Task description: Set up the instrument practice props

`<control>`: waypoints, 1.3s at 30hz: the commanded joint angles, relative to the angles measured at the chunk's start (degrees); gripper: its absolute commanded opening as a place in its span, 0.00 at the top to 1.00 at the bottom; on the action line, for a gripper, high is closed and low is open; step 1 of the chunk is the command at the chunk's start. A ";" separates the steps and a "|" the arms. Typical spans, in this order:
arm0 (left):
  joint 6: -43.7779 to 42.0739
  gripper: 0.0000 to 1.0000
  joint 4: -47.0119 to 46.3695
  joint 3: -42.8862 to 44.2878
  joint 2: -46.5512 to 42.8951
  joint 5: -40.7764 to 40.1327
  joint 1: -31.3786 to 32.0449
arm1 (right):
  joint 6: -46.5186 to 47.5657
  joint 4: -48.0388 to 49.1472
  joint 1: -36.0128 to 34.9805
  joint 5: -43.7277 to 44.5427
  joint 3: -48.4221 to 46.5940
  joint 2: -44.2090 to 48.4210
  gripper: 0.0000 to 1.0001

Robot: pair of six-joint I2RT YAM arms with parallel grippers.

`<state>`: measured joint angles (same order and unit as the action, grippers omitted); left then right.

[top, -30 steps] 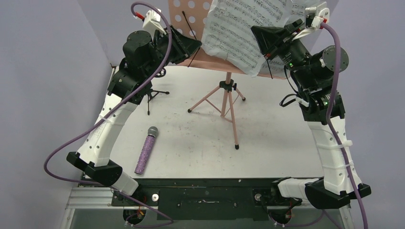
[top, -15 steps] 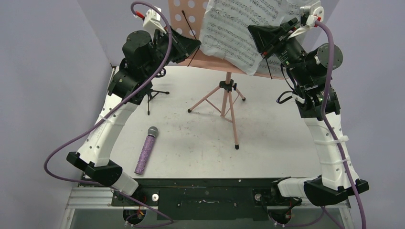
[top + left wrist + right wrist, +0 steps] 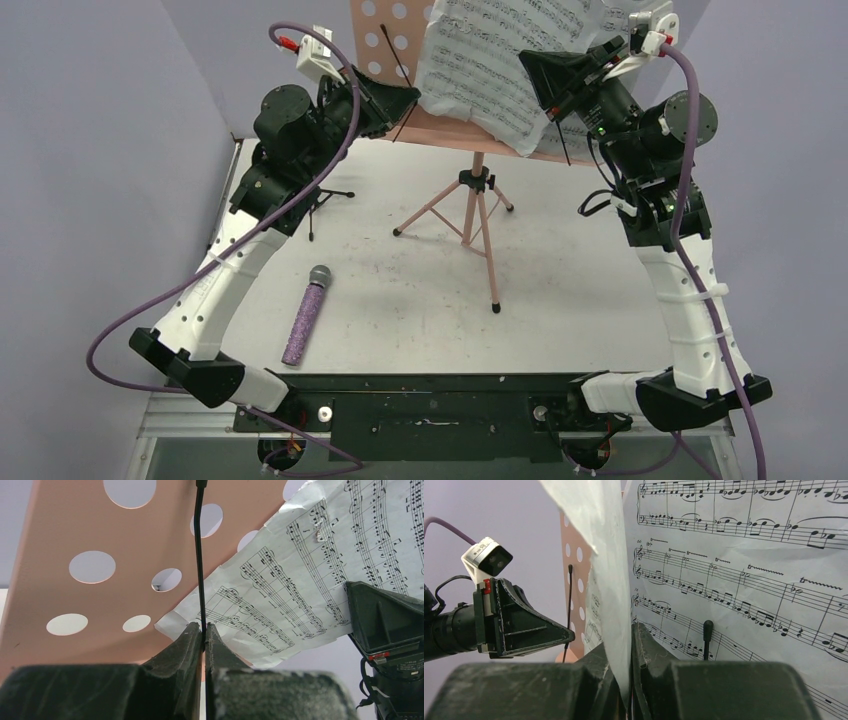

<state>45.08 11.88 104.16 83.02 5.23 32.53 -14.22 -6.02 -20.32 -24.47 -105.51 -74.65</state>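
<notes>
Both gripped: left hand (image 3: 204, 632) nipped the pink perforated music stand's (image 3: 75, 530) thin black wire (image 3: 199, 555), right hand (image 3: 629, 645) a white sheet-music page (image 3: 611, 580)

- Music stand desk (image 3: 60, 530): smooth matt pink sheet; whether metal or plastic is unclear.
- Sheet-music pages (image 3: 310, 580): thin white paper, matt, creased.
- Page-holder wire (image 3: 199, 555): thin, smooth, black.
- Left fingers (image 3: 182, 647): matt black, grainy plastic.
- Microphone (image 3: 303, 320): purple glitter body, grey mesh head.
- Counter (image 3: 560, 260): matt white, scuffed.

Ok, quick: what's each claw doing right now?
Left claw: closed on the black page-holder wire.
Right claw: closed on a sheet-music page.
</notes>
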 commanded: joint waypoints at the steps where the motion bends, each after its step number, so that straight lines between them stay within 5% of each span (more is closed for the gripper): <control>1: -3.44 1.00 -5.09 -0.66 -2.51 0.08 0.29 | -0.48 3.81 -0.31 -0.73 -0.18 -0.44 0.95; 39: -13.00 1.00 -10.01 -5.09 -5.85 0.89 3.59 | -1.14 6.99 -4.60 -2.80 -6.05 -7.76 0.95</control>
<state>32.99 5.89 98.91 79.92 4.80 35.18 -15.68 -2.66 -23.86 -26.35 -108.95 -81.60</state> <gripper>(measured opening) 0.020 0.059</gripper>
